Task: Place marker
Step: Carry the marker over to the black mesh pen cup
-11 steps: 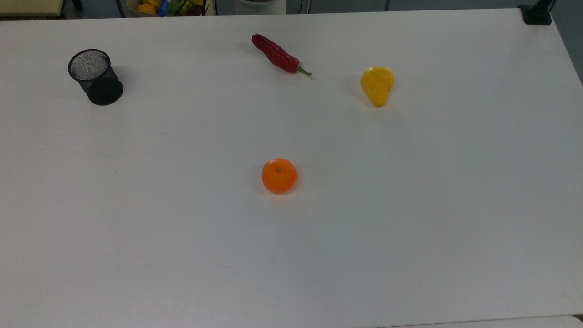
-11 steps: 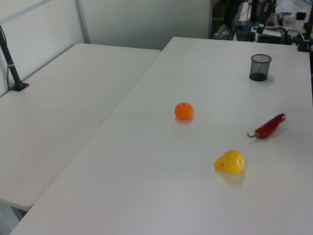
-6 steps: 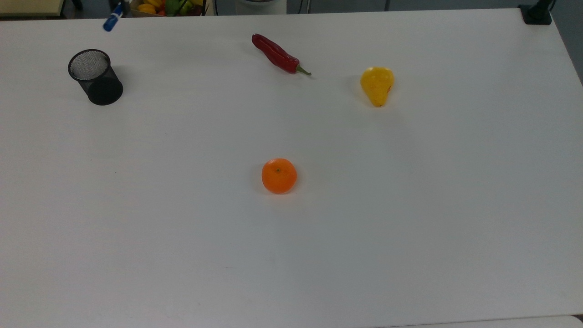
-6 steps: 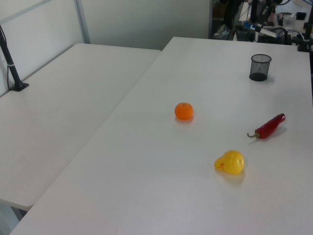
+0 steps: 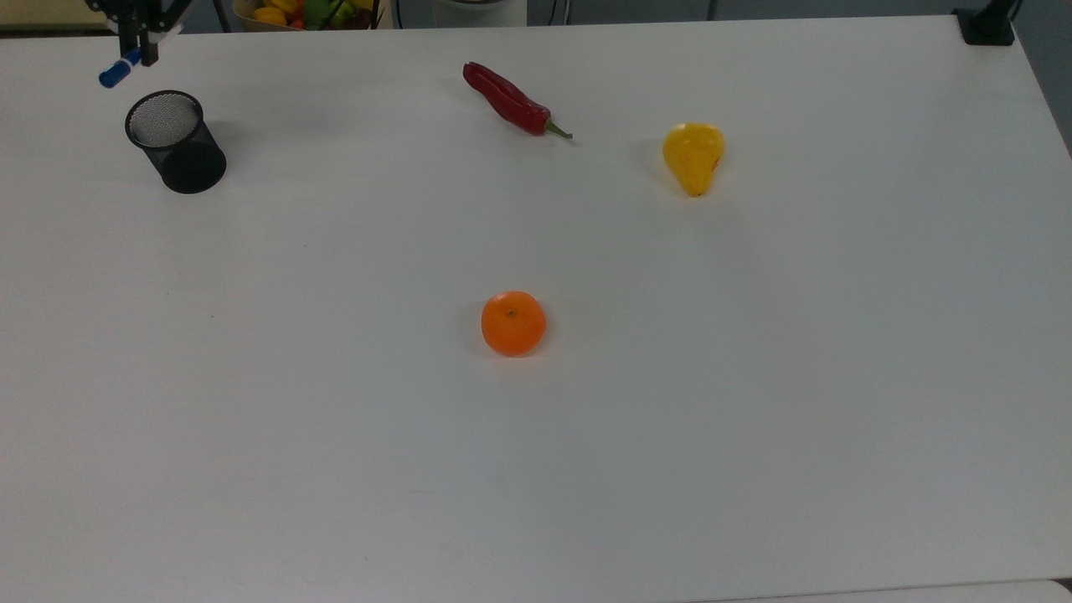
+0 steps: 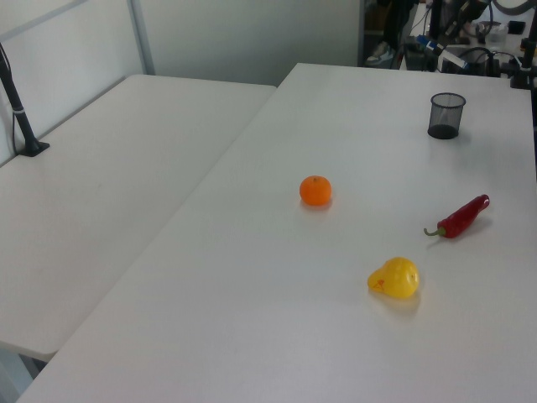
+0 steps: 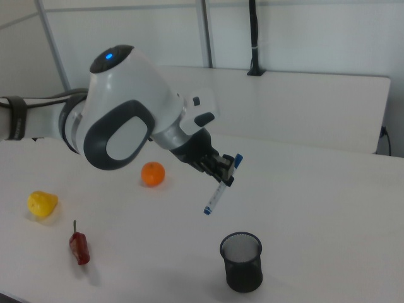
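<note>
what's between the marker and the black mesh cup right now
Nothing visible. The hand holds the marker tilted in the air above the mesh cup, whose mouth is open; the chili lies well off.

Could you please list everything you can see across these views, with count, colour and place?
marker: one, white with a blue cap, held tilted in the air above the table, up and to the right view's left of the cup.
mesh cup: one, black, upright near the top view's upper left corner.
chili: one, red with a green stem, lying at the top view's upper middle.
pear: one, yellow, to the top view's right of the chili.
orange: one, orange, at the table's middle.
table: one, white, under all of these.
arm: one, white and grey, reaching in from the right view's left.
hand: one, black, shut on the marker.
</note>
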